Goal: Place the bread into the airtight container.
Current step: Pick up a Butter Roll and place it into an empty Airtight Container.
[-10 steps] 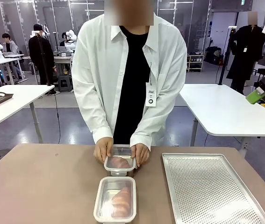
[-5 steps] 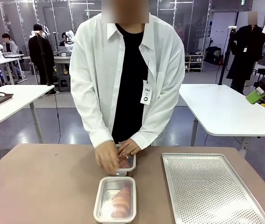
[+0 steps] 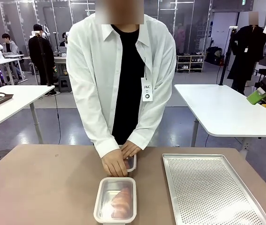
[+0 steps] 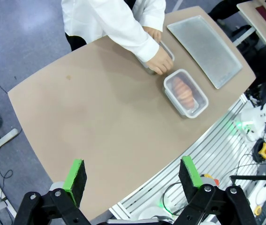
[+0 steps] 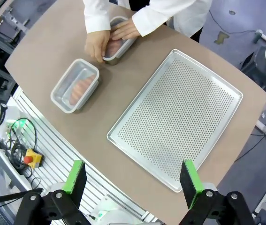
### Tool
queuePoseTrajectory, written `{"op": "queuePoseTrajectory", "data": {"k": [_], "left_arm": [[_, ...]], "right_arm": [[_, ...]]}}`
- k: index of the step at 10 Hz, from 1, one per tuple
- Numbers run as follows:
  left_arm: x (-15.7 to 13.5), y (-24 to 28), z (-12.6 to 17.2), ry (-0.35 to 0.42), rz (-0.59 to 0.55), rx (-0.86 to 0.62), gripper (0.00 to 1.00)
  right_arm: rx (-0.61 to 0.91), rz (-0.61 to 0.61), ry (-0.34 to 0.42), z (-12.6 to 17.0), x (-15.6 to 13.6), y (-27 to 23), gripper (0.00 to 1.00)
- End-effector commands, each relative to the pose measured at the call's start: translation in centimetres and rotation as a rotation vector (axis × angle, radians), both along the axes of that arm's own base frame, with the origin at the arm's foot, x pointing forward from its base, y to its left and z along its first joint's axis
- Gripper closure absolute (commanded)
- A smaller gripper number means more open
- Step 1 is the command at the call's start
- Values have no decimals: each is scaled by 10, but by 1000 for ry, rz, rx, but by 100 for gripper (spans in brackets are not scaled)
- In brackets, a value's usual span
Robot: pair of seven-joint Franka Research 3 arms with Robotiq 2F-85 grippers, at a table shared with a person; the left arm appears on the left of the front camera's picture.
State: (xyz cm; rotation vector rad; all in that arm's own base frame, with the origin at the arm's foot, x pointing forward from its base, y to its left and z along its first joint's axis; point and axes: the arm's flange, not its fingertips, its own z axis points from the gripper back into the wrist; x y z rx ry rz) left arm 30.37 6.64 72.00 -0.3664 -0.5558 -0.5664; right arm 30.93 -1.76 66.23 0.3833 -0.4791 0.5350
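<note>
Two clear airtight containers sit mid-table. The near one (image 3: 116, 200) (image 4: 186, 93) (image 5: 74, 86) is open, and bread (image 3: 121, 202) (image 4: 184, 91) (image 5: 80, 88) lies inside it. The far container (image 3: 130, 162) (image 5: 117, 46) lies under the person's hands (image 3: 115, 162) (image 5: 96, 45), one palm over its open top; bread shows faintly inside in the right wrist view. My left gripper (image 4: 133, 174) hangs open high above the table's near edge. My right gripper (image 5: 131, 177) is open too, high over the tray side.
A perforated metal tray (image 3: 208, 190) (image 5: 178, 115) (image 4: 205, 43) lies bare on the right of the table. The person stands at the far edge. The brown tabletop (image 3: 39, 187) stretches free to the left.
The person's hands moved from the far container's sides onto its top, one hand now over the open top. Neither container shifted.
</note>
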Motion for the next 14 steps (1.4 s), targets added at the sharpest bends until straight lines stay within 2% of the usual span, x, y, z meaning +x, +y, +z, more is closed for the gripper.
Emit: {"op": "queuePoseTrajectory", "data": {"k": [1,14], "left_arm": [[-1,0,0,-3,-18,1,0],[-1,0,0,-3,-18,1,0]], "right_arm": [[-1,1,3,1,1,0,0],[-1,1,3,1,1,0,0]]}}
